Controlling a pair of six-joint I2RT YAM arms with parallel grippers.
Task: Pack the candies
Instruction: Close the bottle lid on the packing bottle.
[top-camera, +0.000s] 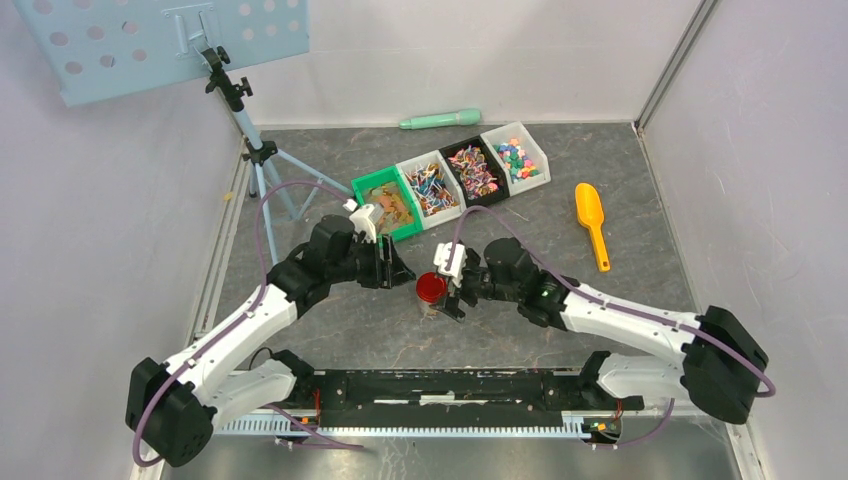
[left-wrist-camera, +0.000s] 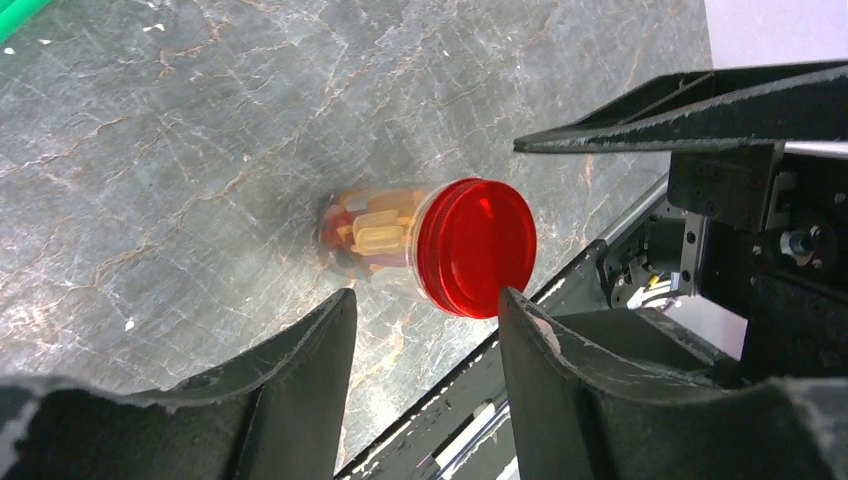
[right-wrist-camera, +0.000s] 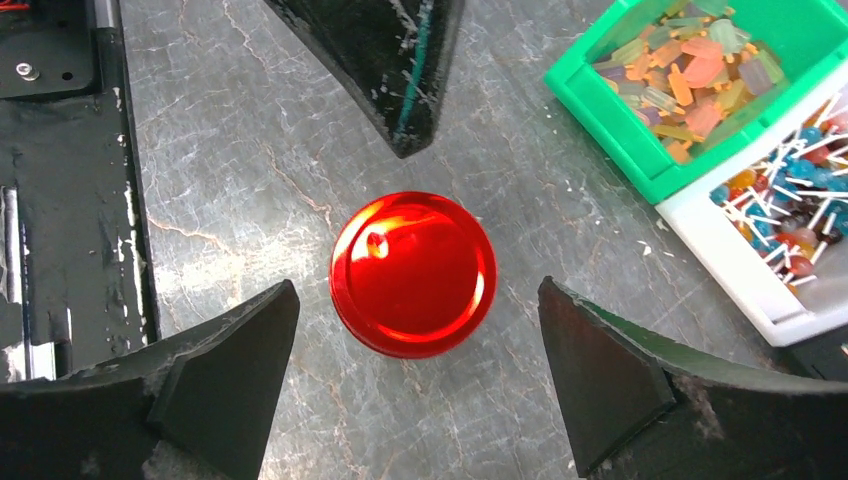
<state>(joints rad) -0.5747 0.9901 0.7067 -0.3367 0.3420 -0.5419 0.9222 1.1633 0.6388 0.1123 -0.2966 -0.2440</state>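
A small clear jar (left-wrist-camera: 375, 235) holding golden and red candies stands on the grey table, closed by a red lid (top-camera: 431, 288). The lid also shows in the left wrist view (left-wrist-camera: 478, 245) and the right wrist view (right-wrist-camera: 413, 272). My left gripper (top-camera: 400, 268) is open and empty just left of the jar, which lies beyond its fingertips (left-wrist-camera: 425, 300). My right gripper (top-camera: 453, 297) is open and empty just right of the jar, with the lid between and just ahead of its fingertips (right-wrist-camera: 415, 295). More candies (right-wrist-camera: 690, 75) fill the green bin (top-camera: 362, 189).
A row of four bins runs from the green one to a white bin (top-camera: 447, 212), a black bin (top-camera: 455, 150) and a second white bin (top-camera: 541, 157), all holding sweets. A yellow scoop (top-camera: 592, 222) lies at the right. A green pen-like stick (top-camera: 440, 119) and a tripod (top-camera: 250, 130) stand behind.
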